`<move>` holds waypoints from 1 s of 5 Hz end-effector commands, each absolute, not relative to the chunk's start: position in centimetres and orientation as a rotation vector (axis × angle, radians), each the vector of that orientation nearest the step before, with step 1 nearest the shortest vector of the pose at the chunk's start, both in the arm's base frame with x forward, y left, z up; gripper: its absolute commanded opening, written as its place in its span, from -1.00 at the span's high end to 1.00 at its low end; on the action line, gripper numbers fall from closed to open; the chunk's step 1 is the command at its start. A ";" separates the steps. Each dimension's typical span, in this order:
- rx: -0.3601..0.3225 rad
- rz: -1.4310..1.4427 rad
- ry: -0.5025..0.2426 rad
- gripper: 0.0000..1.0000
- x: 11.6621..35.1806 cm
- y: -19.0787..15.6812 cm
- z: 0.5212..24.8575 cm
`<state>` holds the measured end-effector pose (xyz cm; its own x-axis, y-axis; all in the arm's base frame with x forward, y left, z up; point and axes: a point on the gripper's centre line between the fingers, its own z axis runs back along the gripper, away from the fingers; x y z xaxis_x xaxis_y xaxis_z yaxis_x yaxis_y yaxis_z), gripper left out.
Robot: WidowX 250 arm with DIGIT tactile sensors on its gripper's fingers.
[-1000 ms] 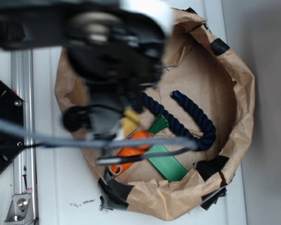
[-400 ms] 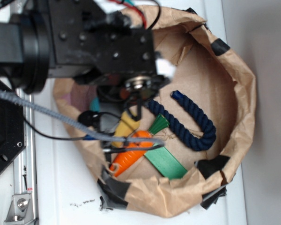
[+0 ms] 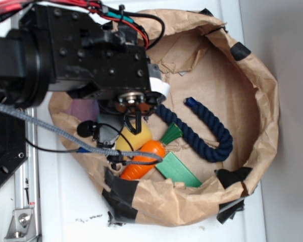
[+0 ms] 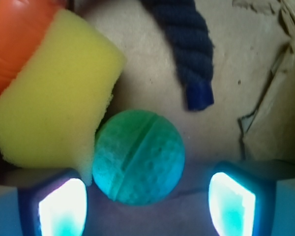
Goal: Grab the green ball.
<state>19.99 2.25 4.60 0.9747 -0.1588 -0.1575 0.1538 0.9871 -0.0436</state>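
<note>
Wrist view, left to right: left finger pad (image 4: 59, 206), yellow foam piece (image 4: 49, 93) with the orange carrot (image 4: 14, 34) behind it, green ball (image 4: 138, 156), dark blue rope (image 4: 187, 49) end, right finger pad. The gripper (image 4: 146, 206) is spread wide and holds nothing; the ball sits between the pads, nearer the left one, on the brown paper floor of the paper basket (image 3: 262, 80), and it touches the foam on its left. Ball looks small, light, dimpled with a groove across it, probably slightly rubbery and not fragile; being round it could roll or squirt out, so close across its widest middle, centred. The foam is soft and may get pinched by the left pad. In the exterior view the arm (image 3: 76, 50) hides the ball; carrot, flat green block (image 3: 178, 170) and rope show near the basket's lower rim. Against the earlier frames, the arm has dropped lower over the left part of the basket, the carrot still lies under the cables, and the basket rim has shifted a bit.
</note>
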 end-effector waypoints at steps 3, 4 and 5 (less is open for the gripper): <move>0.101 -0.423 0.151 -1.00 22.4 2.9 2.5; 0.090 -0.400 0.138 1.00 22.3 3.0 2.6; 0.074 -0.384 0.127 1.00 22.2 3.0 2.8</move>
